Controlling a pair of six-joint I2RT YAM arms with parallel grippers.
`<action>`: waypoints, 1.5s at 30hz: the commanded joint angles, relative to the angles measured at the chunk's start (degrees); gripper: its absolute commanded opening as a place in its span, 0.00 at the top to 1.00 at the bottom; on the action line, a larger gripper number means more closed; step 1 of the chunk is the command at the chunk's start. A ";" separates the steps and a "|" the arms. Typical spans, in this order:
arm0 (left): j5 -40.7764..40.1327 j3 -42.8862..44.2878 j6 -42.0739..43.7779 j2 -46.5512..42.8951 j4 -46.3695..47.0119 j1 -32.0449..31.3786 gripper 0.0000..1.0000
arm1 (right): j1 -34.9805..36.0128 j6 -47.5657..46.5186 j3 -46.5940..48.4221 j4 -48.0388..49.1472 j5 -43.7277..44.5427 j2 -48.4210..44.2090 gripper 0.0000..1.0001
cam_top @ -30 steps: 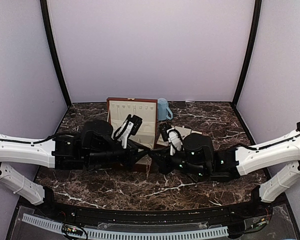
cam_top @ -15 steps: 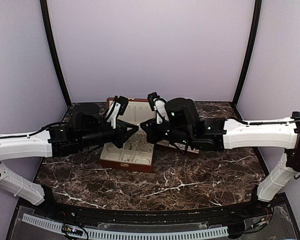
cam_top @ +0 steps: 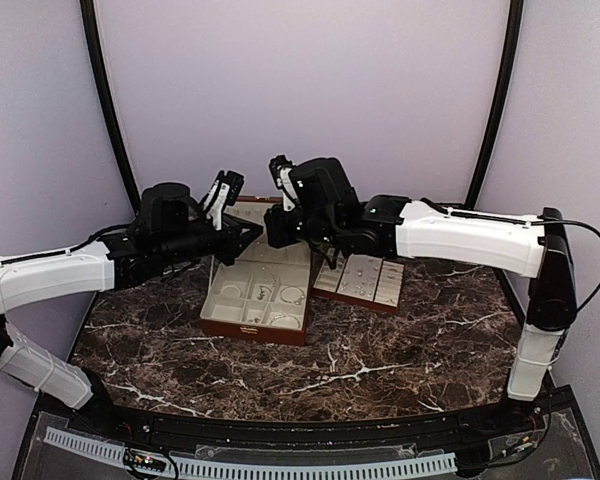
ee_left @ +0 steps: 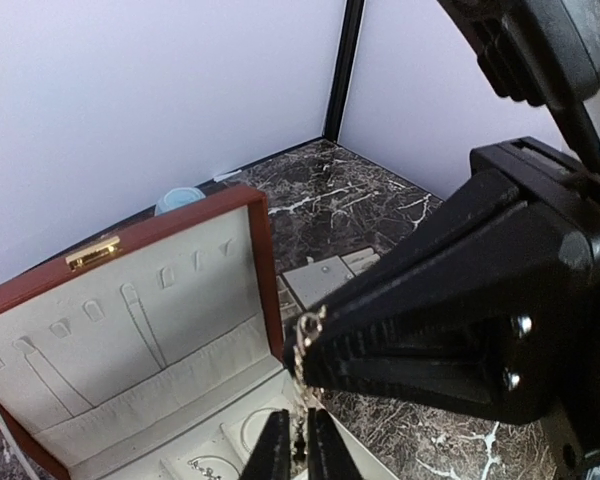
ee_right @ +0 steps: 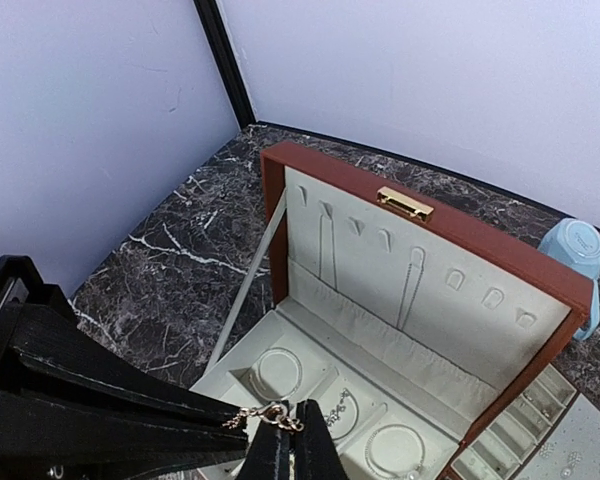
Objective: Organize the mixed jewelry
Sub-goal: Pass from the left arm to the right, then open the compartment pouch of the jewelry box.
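1. Silver-toned and hair-thin, the chain [ee_left: 302,345] hangs in the air over the open wooden box [cam_top: 252,330], caught between two robot arms that meet above it.
2. Both ends are between gripper fingers: the left gripper [ee_left: 298,428] is slightly open around the lower links, and the right gripper [ee_right: 292,428] is clamped tight on the end by the clasp. The two sets of fingers are almost touching.
3. Much of the mixed jewelry [ee_right: 395,447] looks sorted already. Looped pieces lie in separate cream compartments of the box, thin chains hang on the lining of the raised lid [ee_left: 130,310], and small specks sit on the tray [cam_top: 392,298] just beside the box's right side.
4. Judged from this, the job is well along. The chain held in the air has yet to be laid down or hung, and it cannot be told whether any loose pieces are left.
5. Room is tight at the centre, where the lid stands upright just behind the grippers. A pale blue mug [ee_right: 572,248] sits beyond the lid, toward the far edge of the table [cam_top: 380,370].
6. Dark marble runs bare along the near edge and toward both side edges, giving each arm a way to back off.
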 commanded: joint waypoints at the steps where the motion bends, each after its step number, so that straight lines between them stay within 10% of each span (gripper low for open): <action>1: 3.18 1.80 1.99 1.83 0.82 1.82 0.81 | -2.92 -0.27 6.80 -2.31 3.75 2.97 1.00; 11: 2.72 0.82 0.40 1.09 -0.17 4.89 0.47 | -6.47 -1.57 17.09 -5.90 4.25 9.46 1.00; 45: 2.19 -15.69 -18.24 -3.71 -11.05 16.75 0.36 | -9.18 -4.40 25.82 -4.74 7.26 15.34 1.00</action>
